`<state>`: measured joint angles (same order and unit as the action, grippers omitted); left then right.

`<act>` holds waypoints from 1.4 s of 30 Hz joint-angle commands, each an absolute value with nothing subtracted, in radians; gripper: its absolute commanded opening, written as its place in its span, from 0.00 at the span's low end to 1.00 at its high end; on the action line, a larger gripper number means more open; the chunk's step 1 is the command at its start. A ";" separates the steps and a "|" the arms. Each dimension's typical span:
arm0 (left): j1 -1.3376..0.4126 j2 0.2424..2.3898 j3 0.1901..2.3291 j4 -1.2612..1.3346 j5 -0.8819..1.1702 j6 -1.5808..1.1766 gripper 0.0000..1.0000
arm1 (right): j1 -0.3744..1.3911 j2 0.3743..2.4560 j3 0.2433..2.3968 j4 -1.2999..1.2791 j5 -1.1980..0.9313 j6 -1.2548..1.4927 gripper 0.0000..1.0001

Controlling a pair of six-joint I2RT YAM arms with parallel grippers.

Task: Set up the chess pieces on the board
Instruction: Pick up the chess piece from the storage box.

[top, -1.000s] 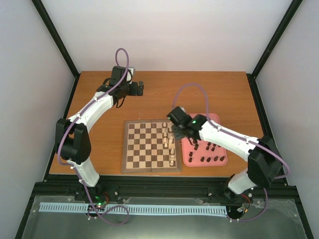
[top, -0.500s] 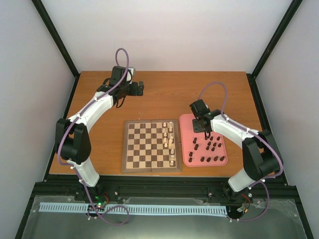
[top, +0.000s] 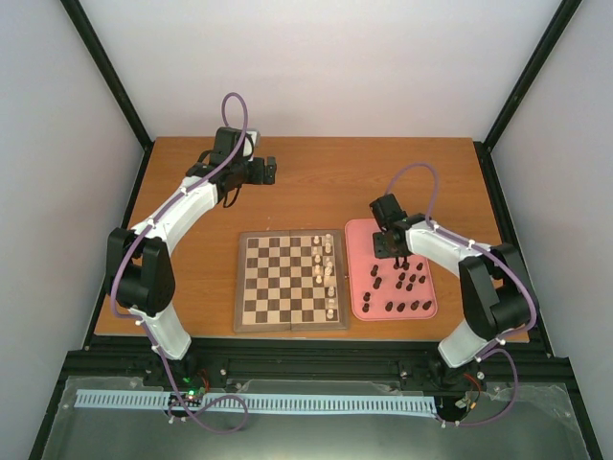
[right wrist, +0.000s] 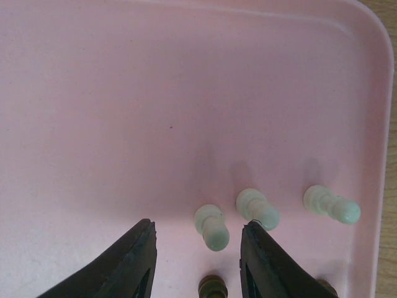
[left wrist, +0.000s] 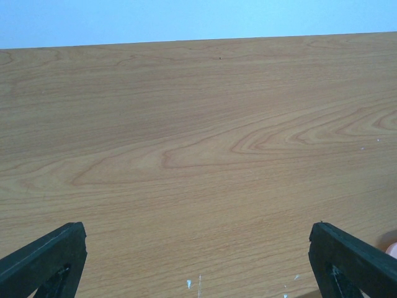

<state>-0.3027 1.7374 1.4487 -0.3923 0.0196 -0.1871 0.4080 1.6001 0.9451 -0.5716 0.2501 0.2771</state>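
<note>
Operator: Change on the right side, what is it amounting to?

Observer: The right gripper is no longer working at the board. A second ago it was hanging at the board's right edge, by the cream pieces lined up in the two right-hand columns. Now it is hovering over the far end of the pink tray. Its jaws are standing partly apart and are clamping nothing.

Operator: Meaning?

Observer: I am reading it as a fresh pick-up beginning. In the wrist view the nearest cream piece is sitting just ahead of the gap between the fingers. The dark pieces are waiting in the tray's near half.

Operator: Room to close?

Observer: It is looking tight on one side. A second cream piece is standing just beside the target, near the right-hand finger, so a nudge is looking possible. A third cream piece is sitting close to the tray rim. Beyond them the tray floor is showing plain pink.

Operator: And the other arm?

Observer: The left gripper is hanging spread wide and holding nothing, over the table, well apart from the board. The board's left columns are showing only checks.
</note>
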 commanded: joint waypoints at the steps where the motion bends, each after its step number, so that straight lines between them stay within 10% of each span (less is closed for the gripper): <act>1: -0.296 1.738 1.485 -0.394 0.025 -0.196 1.00 | 0.396 1.629 0.939 -0.549 0.246 0.276 0.39; 42: -0.295 1.748 1.496 -0.400 0.017 -0.195 1.00 | 0.530 1.484 1.083 -0.691 0.166 0.266 0.08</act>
